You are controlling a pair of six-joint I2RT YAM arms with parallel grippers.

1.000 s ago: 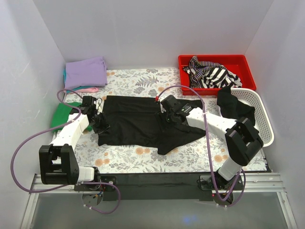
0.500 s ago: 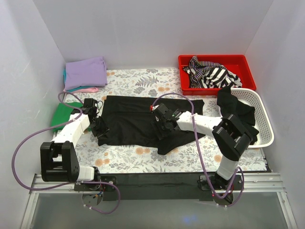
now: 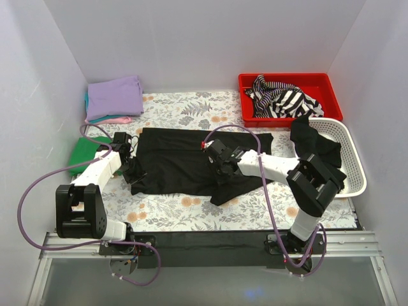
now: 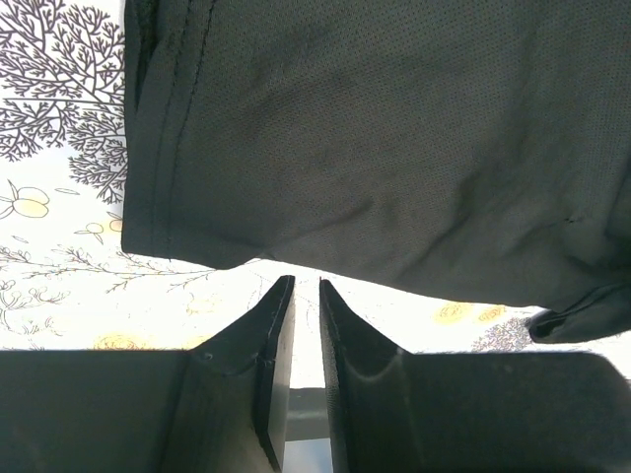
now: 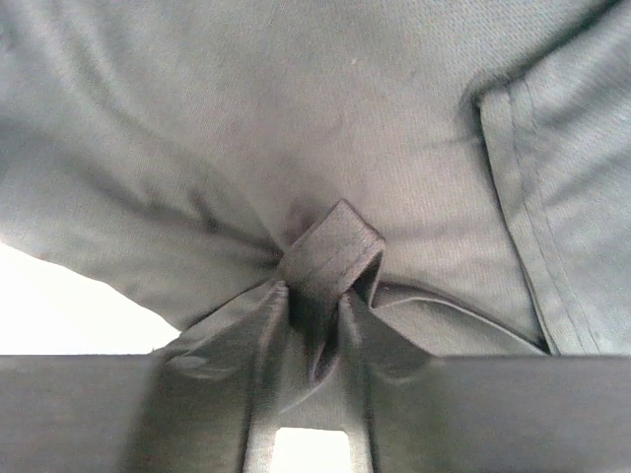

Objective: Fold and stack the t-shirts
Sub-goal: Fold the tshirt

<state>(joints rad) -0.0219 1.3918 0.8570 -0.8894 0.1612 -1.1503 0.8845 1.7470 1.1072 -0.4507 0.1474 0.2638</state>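
A black t-shirt point(image 3: 178, 159) lies spread across the floral table. My right gripper point(image 3: 220, 168) is low over its middle. In the right wrist view this gripper point(image 5: 314, 296) is shut on a bunched fold of the black t-shirt point(image 5: 296, 99). My left gripper point(image 3: 132, 171) is at the shirt's left edge. In the left wrist view its jaws point(image 4: 307, 281) stand a narrow slit apart with nothing between them, just short of the hem of the black t-shirt point(image 4: 375, 128). A folded lavender t-shirt point(image 3: 115, 97) tops a stack at the back left, and a green t-shirt point(image 3: 81, 153) lies left of my left arm.
A red bin point(image 3: 331, 95) at the back right holds a striped garment point(image 3: 284, 99). A white basket point(image 3: 356, 162) at the right edge has a dark garment point(image 3: 312, 143) draped over its rim. White walls enclose the table on three sides.
My right gripper came down over the black t-shirt and closed on a fold of it. My left gripper narrowed its jaws and stayed at the shirt's left edge.
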